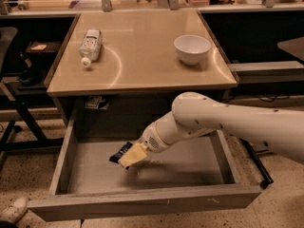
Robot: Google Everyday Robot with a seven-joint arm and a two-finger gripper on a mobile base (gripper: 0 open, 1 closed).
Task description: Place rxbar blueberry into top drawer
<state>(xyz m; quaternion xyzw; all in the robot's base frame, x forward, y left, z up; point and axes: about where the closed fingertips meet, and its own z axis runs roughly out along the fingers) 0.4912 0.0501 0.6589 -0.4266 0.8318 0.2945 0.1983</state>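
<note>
hovering inside the open top drawer (142,204), the gripper (132,156) pinches the rxbar blueberry (119,154), whose dark end sticks out left of the fingertips, above the drawer floor.

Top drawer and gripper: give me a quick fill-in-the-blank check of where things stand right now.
1. The top drawer below the table is pulled ____.
2. The gripper is shut on the rxbar blueberry, holding it inside the ____.
3. The clear bottle lies on its ____ on the table.
4. In the camera view, the white bowl stands on the table's ____ half.

Missing words: open; drawer; side; right.
</note>
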